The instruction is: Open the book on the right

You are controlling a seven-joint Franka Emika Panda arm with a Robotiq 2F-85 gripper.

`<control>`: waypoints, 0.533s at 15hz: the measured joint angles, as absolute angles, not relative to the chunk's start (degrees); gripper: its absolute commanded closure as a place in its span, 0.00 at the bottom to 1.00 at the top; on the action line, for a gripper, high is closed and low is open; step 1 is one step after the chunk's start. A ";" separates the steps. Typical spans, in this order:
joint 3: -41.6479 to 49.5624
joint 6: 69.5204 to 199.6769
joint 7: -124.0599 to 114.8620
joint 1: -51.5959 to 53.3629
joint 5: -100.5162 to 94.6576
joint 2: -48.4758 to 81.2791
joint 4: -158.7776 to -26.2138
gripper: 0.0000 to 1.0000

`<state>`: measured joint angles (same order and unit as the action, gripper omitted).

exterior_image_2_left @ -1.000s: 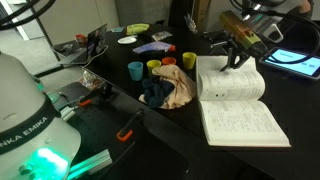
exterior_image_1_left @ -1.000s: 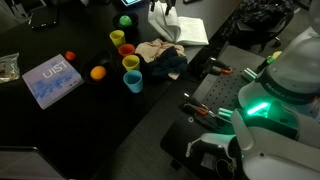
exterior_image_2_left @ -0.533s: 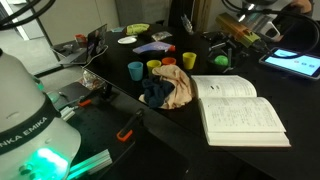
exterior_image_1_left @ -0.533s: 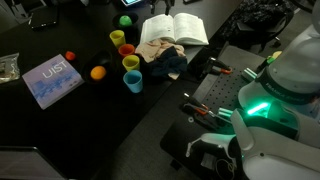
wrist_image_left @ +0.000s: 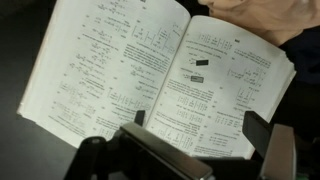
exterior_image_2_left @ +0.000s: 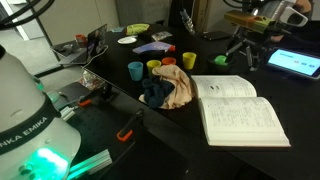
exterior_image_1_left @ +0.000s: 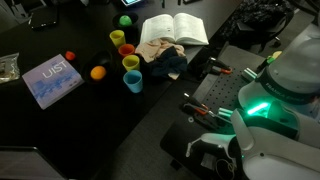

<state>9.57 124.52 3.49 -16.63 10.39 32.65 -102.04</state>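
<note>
Here, pincer spread wide, gripping nothing; hovering above the book, lying open

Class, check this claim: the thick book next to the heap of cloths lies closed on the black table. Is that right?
Not quite. The book lies open, not closed: the wrist view shows both printed pages spread flat. It is indeed next to the heap of cloths on the black table.
</note>
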 measured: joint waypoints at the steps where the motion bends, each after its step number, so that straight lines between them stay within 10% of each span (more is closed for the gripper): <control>1: 10.32 124.09 0.25 -15.97 9.42 32.09 -102.07 0.00; 8: 13.17 117.90 -15.31 -13.19 5.33 29.04 -102.08 0.00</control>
